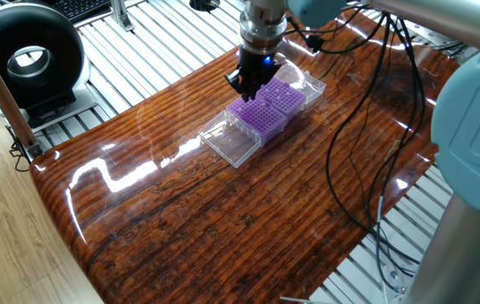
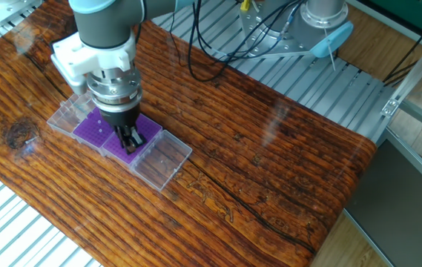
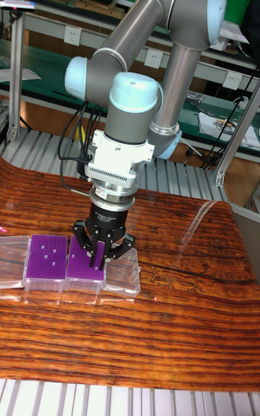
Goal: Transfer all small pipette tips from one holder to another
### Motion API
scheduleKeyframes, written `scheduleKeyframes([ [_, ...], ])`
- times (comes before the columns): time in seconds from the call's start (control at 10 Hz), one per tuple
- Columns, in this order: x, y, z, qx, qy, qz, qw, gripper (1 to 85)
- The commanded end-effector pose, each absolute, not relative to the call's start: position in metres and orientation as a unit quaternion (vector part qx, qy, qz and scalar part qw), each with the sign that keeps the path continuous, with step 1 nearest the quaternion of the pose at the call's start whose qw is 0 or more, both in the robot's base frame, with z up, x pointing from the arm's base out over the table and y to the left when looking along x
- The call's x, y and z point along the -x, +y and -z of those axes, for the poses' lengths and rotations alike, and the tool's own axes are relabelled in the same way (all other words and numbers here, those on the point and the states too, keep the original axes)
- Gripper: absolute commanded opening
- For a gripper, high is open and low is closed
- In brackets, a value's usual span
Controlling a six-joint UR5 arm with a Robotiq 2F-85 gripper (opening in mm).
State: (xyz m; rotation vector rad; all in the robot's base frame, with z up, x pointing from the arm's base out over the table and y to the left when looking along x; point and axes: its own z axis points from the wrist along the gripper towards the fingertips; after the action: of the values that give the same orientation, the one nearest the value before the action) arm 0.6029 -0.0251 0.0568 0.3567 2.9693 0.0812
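Purple racks (image 3: 84, 263) sit at the worktop's (image 2: 270, 148) left side, and we hang the jaws (image 3: 96, 256) over the rack by the clear lid (image 3: 123, 276). We cannot tell whether they pinch a small pipette tip; those tips (image 3: 50, 250) show only as specks. To do this well, we should come down plumb on one hole and lift straight.

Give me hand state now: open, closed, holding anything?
Hand: fingers close together over the right purple rack; whether it grips a tip cannot be told.
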Motion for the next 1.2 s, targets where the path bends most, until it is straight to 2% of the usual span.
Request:
scheduleKeyframes([
  [0.0,-0.6033,-0.0216,-0.0525,-0.125,0.988,-0.031,0.08,24.7],
  [1.1,-0.5953,-0.0236,-0.0429,-0.128,0.989,-0.02,0.077,23.0],
])
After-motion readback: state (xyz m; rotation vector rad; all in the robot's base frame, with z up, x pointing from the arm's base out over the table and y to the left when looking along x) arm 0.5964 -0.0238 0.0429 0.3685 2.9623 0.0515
